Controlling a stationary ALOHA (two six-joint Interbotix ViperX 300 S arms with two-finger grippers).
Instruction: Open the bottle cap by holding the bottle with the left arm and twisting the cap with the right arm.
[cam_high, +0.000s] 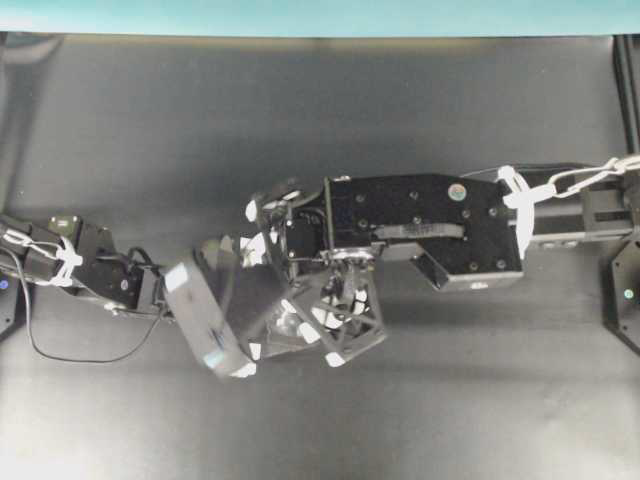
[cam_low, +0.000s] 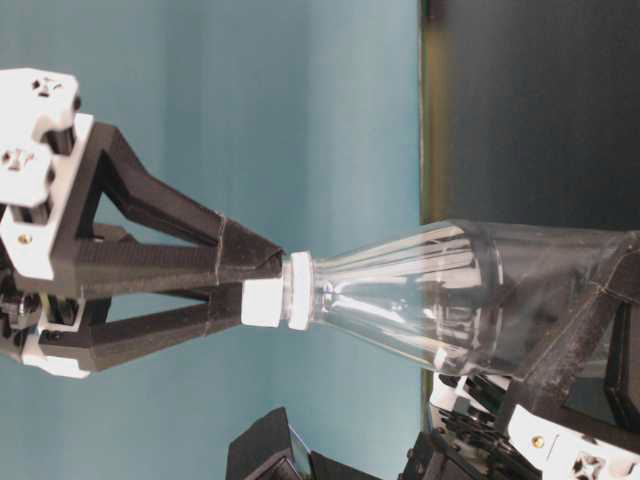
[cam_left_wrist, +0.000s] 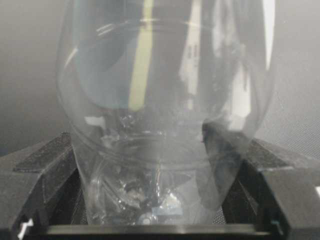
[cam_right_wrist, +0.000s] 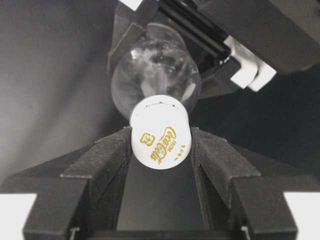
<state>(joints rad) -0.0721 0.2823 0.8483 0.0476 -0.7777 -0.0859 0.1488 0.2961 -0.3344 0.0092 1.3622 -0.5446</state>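
Your right arm's fingers (cam_right_wrist: 102, 160) pinch the white bottle cap (cam_right_wrist: 160, 131); the clear bottle (cam_right_wrist: 155, 70) extends beyond.

left arm (cam_high: 100, 275): slim black, loose cable | right arm (cam_high: 430, 225): boxy black, green dot, white ties

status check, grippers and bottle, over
Left gripper clamped on clear plastic bottle. Right gripper shut on small white cap. Cap still seated, nothing obstructing.

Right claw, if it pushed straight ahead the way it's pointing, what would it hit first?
The white bottle cap, already pinched between the right claw's fingers; beyond it the clear bottle, gripped by the left claw.
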